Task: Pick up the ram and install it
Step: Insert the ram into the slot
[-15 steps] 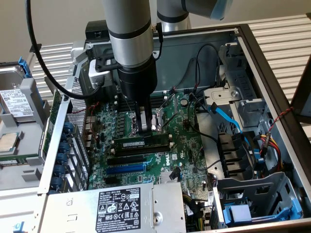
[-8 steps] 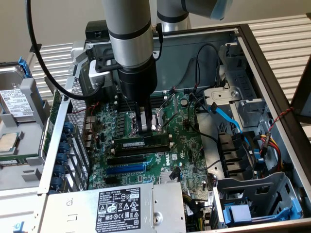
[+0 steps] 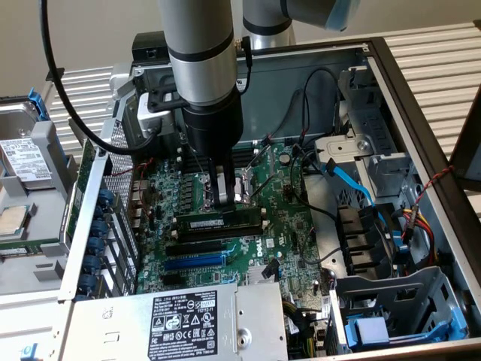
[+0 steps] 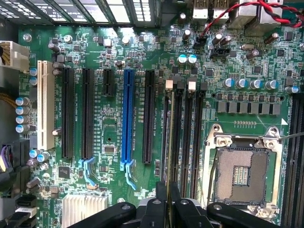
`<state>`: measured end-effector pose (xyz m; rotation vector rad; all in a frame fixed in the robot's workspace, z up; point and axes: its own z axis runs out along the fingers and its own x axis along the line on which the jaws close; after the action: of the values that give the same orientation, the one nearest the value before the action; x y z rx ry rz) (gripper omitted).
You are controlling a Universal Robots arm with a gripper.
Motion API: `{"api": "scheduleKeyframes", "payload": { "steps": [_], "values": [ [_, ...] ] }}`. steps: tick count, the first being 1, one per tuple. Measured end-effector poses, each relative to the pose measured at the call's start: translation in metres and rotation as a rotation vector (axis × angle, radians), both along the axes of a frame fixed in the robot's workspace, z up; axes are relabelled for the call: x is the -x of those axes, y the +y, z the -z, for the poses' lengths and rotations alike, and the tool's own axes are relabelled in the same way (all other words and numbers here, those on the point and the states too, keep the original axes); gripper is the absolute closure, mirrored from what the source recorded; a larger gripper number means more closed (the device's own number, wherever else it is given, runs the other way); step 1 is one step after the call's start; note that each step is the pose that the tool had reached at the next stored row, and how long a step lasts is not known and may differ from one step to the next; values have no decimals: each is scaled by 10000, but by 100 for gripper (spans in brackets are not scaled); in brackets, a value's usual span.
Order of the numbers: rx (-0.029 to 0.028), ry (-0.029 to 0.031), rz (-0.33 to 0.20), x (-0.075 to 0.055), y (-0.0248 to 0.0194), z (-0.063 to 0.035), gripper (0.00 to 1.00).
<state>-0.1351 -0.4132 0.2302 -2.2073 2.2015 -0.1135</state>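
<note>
Slatted metal bench [image 3: 432,53] under an open PC chassis [image 3: 421,105]. Exterior view by clock face:

- Robot arm [image 3: 199,60] drops in from 12 o'clock, over the board centre.
- Power supply [image 3: 188,320] at 6 o'clock, label up.
- Pulled drive cage with 1 hard drive [image 3: 21,162] at 9 o'clock, outside the case.
- Motherboard [image 3: 289,226] fills the middle. Blue SATA cable [image 3: 349,180] runs off toward 3 o'clock.
- Blue expansion slot [image 3: 194,262] sits at 7 o'clock of the gripper, with black slots on either side.
- The ram [image 3: 218,223] stands on edge in the memory slot nearest those expansion slots, white label facing 6 o'clock.
- Gripper [image 3: 223,201] is directly above it, fingertips on the stick's top edge near its middle.

Wrist view: gripper [image 4: 168,205] fingers are together, pinching the ram [image 4: 168,142], seen edge-on as a thin line in the first of 4 memory slots. Open CPU socket [image 4: 242,175] lies just beyond the 4th slot, and the blue expansion slot [image 4: 127,118] is 2 slots over on the other side.
</note>
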Motion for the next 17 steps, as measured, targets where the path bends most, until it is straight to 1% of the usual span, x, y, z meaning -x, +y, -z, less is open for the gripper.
{"api": "scheduleKeyframes", "payload": {
  "steps": [5, 11, 17],
  "values": [
    [3, 1, 7, 0, 0, 2, 86],
    [33, 2, 7, 0, 0, 3, 86],
    [30, 0, 6, 3, 0, -7, 86]
  ]
}}
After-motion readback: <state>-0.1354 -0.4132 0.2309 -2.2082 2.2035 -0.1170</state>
